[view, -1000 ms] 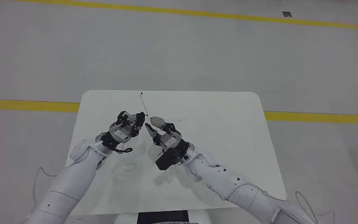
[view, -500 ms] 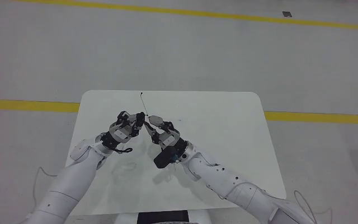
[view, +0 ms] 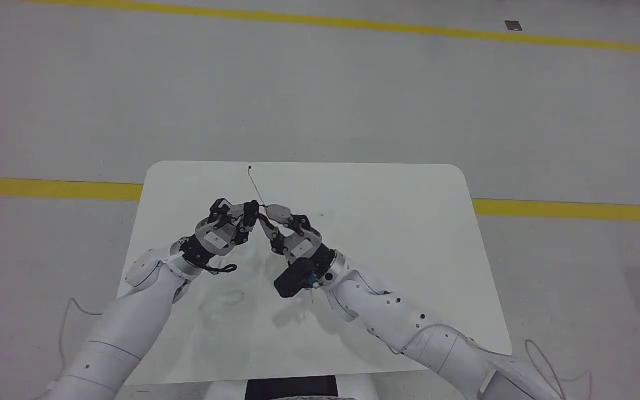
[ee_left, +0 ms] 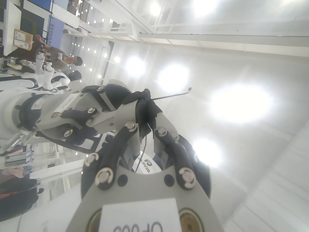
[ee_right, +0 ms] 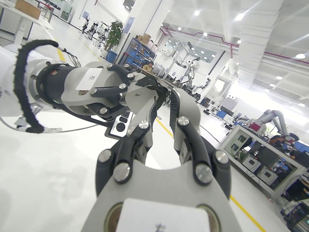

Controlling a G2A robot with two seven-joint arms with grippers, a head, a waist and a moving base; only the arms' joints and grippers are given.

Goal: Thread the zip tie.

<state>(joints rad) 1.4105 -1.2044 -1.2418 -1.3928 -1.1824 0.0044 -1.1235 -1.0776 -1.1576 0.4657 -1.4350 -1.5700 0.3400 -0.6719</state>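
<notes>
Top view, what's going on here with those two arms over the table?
The robot is handling a zip tie above the white table. The left gripper is shut on the tie, and the tie's thin tail points toward the table's far edge. The right gripper is open, its fingertips right beside the left one's. I can't tell whether the tie is threaded.

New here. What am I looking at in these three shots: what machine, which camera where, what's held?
A two-armed robot at a white table. The top view looks down from a camera above its arms. The other two come from cameras on the wrists, each showing its own gripper close up and the other arm's beyond. The left gripper is shut on a thin black zip tie, whose free end pokes out beyond it. The right gripper is right next to it, tip by tip, above the table.
</notes>
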